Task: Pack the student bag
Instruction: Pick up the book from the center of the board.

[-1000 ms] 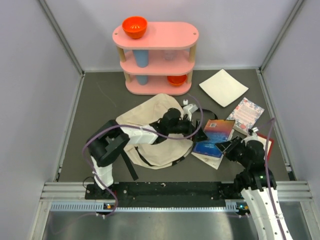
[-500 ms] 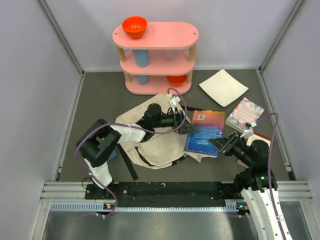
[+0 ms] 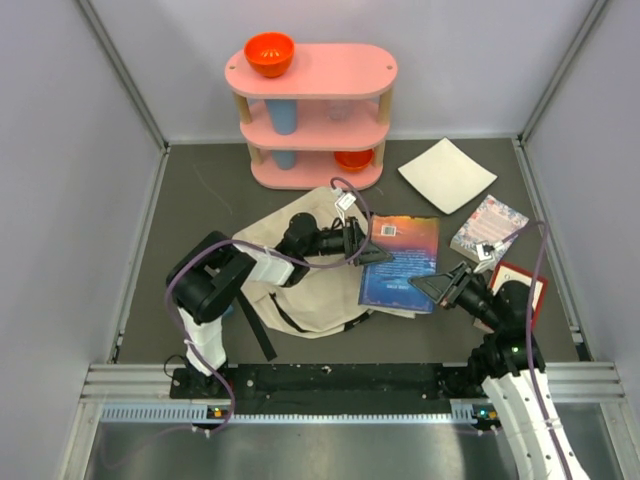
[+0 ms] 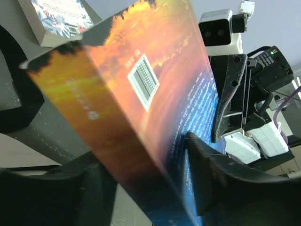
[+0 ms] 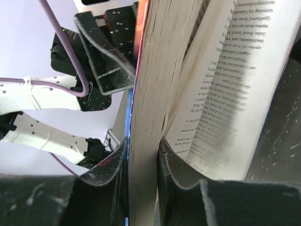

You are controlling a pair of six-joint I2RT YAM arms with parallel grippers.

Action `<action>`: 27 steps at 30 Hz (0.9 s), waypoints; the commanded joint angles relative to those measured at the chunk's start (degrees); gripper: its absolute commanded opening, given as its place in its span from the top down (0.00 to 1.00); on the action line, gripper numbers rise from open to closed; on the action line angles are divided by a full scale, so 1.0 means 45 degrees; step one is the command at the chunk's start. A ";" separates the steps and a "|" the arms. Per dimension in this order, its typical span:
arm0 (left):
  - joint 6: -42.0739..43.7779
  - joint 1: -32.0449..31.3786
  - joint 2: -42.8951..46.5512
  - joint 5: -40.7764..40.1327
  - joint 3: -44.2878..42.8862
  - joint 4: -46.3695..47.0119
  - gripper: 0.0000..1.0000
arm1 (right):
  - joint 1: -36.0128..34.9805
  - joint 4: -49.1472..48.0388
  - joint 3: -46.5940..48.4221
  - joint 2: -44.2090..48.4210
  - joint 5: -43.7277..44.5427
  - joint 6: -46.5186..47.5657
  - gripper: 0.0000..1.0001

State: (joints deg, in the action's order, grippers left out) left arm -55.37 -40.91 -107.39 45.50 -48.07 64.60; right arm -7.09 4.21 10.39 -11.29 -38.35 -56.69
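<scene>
**Dark counter, one book between two arms**

Grey matting covers the counter (image 3: 200, 200), which has pale walls on three sides. A pink shelf (image 3: 312, 72) with three tiers stands at the back wall. An orange bowl (image 3: 269, 54) sits on the left end of its top tier.

Directly in front of the shelf, close to its base, the student bag (image 3: 320, 300) lies flat and crumpled on the counter. The left arm (image 3: 262, 268) reaches across it.

In front of the right end of the shelf there is a book (image 3: 402, 262) with an orange and blue cover and a barcode facing up. From above, its left edge overlaps the right edge of the bag.

The left jaws stand on both sides of the book at its left edge. In the left wrist view one finger (image 4: 211, 179) lies against the cover. Whether the jaws really press the book, I cannot tell.

The right jaws are clenched on the book at its near right corner. Their fingers (image 5: 108, 174) squeeze a thick block of pages, and looser pages fan out beside it.

To the right of the shelf lies a white square sheet (image 3: 447, 175). Further right and more to the front lies a flowered book (image 3: 488, 228).
</scene>
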 commanded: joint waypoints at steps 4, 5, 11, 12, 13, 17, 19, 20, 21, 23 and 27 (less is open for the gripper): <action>0.0760 -0.0187 0.1167 0.0360 0.0117 0.0127 0.74 | -0.0104 -0.0239 0.0754 -0.0343 0.0312 0.0837 0.94; 0.1091 -0.0187 0.1344 -0.0067 0.0136 -0.0559 0.81 | -0.0104 0.0832 0.0912 -0.0285 0.0647 0.1206 0.81; 0.3320 -0.0071 0.2672 -0.1749 -0.0001 -0.4525 0.90 | -0.0123 0.3339 0.1811 0.0437 0.3128 0.1775 0.03; 0.3456 0.0027 0.2983 -0.2215 0.0077 -0.4802 0.92 | -0.0123 0.4212 0.2044 0.0535 0.3499 0.1815 0.01; 0.3516 0.0066 0.3141 -0.2451 0.0116 -0.5056 0.93 | -0.0123 0.4589 0.2162 0.0691 0.4198 0.1874 0.01; 0.3751 0.0242 0.4000 -0.3740 0.0118 -0.6518 1.00 | -0.0123 0.4690 0.2085 0.0712 0.4011 0.1642 0.01; 0.3965 0.0281 0.4625 -0.4327 0.0097 -0.7069 1.00 | -0.0123 0.4438 0.1871 0.0673 0.3660 0.1348 0.01; 0.3888 0.0262 0.4859 -0.4522 0.0175 -0.7089 1.00 | -0.0123 0.4204 0.1735 0.0731 0.3504 0.0922 0.01; 0.3849 0.0243 0.5364 -0.4737 0.0349 -0.7090 1.00 | -0.0123 0.4028 0.1443 0.0770 0.3232 0.0666 0.01; 0.3635 0.0262 0.5913 -0.5711 0.0506 -0.7245 1.00 | -0.0143 0.3364 0.1130 0.0926 0.2995 -0.0093 0.01; 0.3321 0.0262 0.7396 -0.7569 0.0955 -0.7794 1.00 | -0.0181 0.2290 0.0504 0.0676 0.2489 -0.1132 0.01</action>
State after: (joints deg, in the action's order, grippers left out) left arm -39.31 -40.18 -83.15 20.75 -43.83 22.57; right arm -7.33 20.99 14.33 -7.31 -24.34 -55.53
